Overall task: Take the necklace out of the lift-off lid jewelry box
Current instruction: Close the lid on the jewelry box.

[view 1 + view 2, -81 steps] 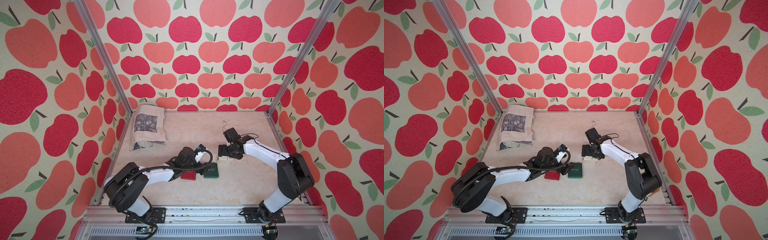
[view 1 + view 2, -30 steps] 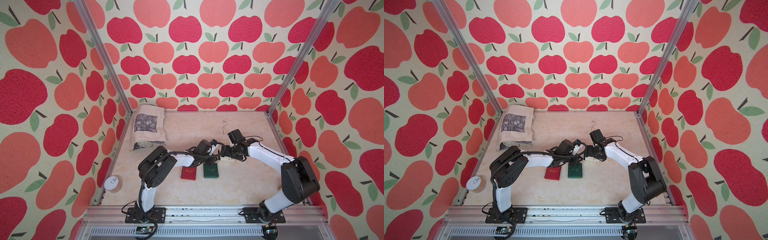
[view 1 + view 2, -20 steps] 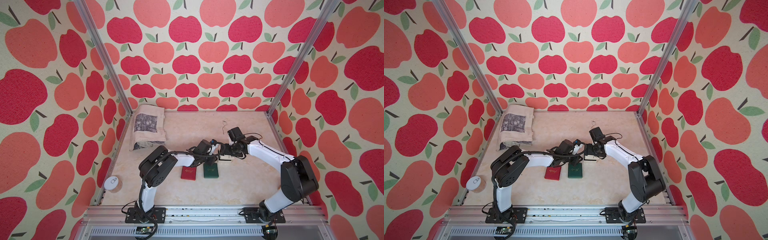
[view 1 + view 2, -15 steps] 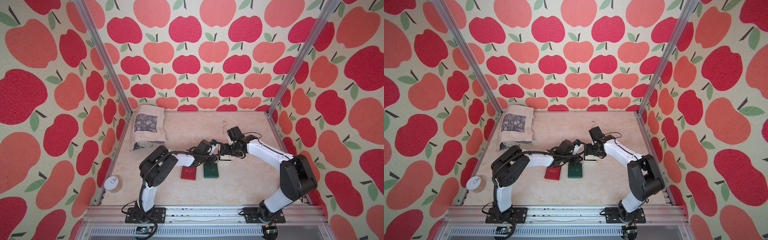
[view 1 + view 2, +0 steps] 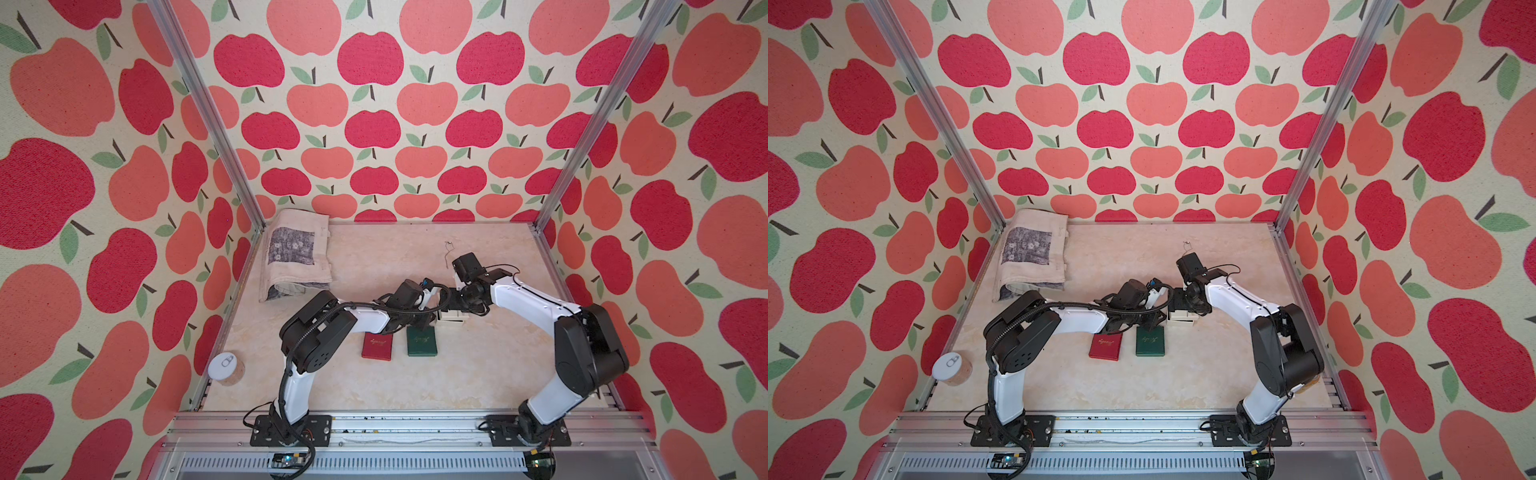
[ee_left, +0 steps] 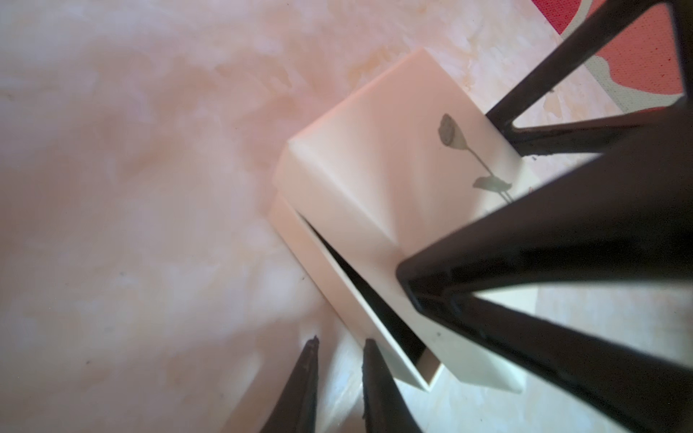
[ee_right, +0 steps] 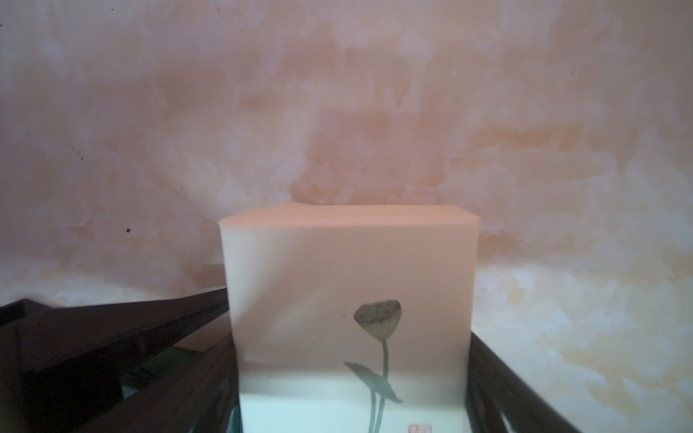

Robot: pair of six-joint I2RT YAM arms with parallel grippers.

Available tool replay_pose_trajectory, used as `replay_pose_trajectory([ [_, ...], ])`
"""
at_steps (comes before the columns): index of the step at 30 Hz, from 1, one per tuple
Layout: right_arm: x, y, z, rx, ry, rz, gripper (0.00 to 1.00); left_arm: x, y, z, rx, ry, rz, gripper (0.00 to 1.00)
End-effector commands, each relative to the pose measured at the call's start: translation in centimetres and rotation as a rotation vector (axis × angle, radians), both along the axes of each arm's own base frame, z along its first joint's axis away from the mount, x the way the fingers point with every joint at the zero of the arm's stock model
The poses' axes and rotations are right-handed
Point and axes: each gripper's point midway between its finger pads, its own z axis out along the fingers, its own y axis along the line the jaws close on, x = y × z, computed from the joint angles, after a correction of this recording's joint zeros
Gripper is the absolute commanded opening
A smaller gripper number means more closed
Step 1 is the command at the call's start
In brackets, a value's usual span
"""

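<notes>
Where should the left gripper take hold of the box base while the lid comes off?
Probably the thin wall of the base, at the corner nearest the left gripper, approached from above. The lid is tilted up there, leaving a dark gap for one finger. The right gripper clamps the lid's side walls, so avoid those.

Mid-table is crowded: the right gripper [image 7: 348,318] clamps the white lid [image 6: 375,168], and the left gripper [image 6: 341,341], narrowly parted, sits just beside it. A red box [image 5: 377,345] and green box [image 5: 422,341] block the near approach. A folded cloth [image 5: 297,253] fills the back left corner. Room lies open along the front edge of the table [image 5: 415,386].
</notes>
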Motion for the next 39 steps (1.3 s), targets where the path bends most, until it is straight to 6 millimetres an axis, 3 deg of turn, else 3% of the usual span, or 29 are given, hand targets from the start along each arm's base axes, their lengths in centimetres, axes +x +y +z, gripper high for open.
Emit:
replay_pose_trajectory([
  [1,-0.3,0.1,-0.3,-0.005,0.033,-0.004,0.87,0.1,-1.1,0.4,-0.043,0.001,-0.017,0.24],
  [39,-2.5,1.5,-0.1,0.016,0.071,0.011,0.87,-0.7,-2.5,0.0,-0.049,0.014,-0.035,0.21],
])
